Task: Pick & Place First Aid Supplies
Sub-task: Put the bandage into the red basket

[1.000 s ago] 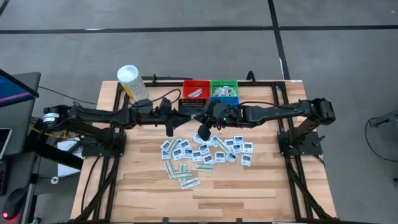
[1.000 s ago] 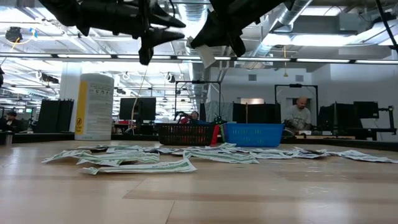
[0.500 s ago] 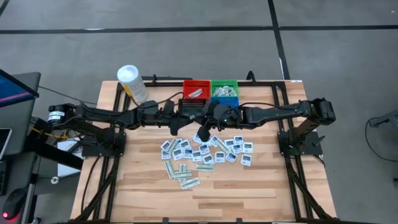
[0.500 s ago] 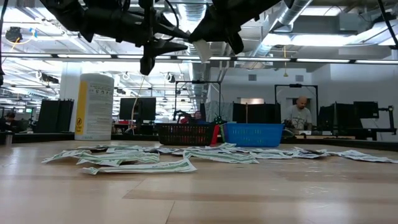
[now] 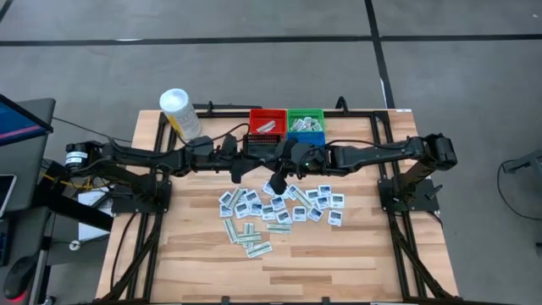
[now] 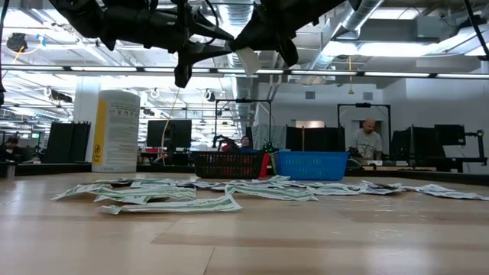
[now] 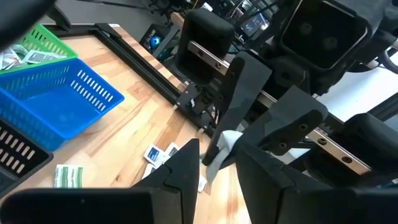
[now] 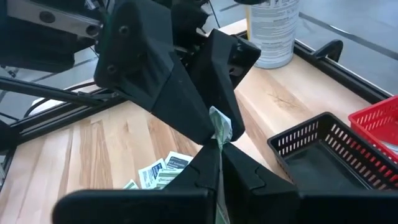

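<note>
While level above the table (image 5: 356, 254), right gripper (image 5: 276, 176) pinching a packet (image 8: 220, 127), left gripper (image 5: 240, 174) spread alongside.

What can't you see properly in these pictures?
- Black bin: in the high view the arms cover its front part.
- Packet in the right gripper: its print is too small to read, and the left gripper crowds it.
- Packets on the table: from the low view they lie edge-on, so they can't be counted.
</note>
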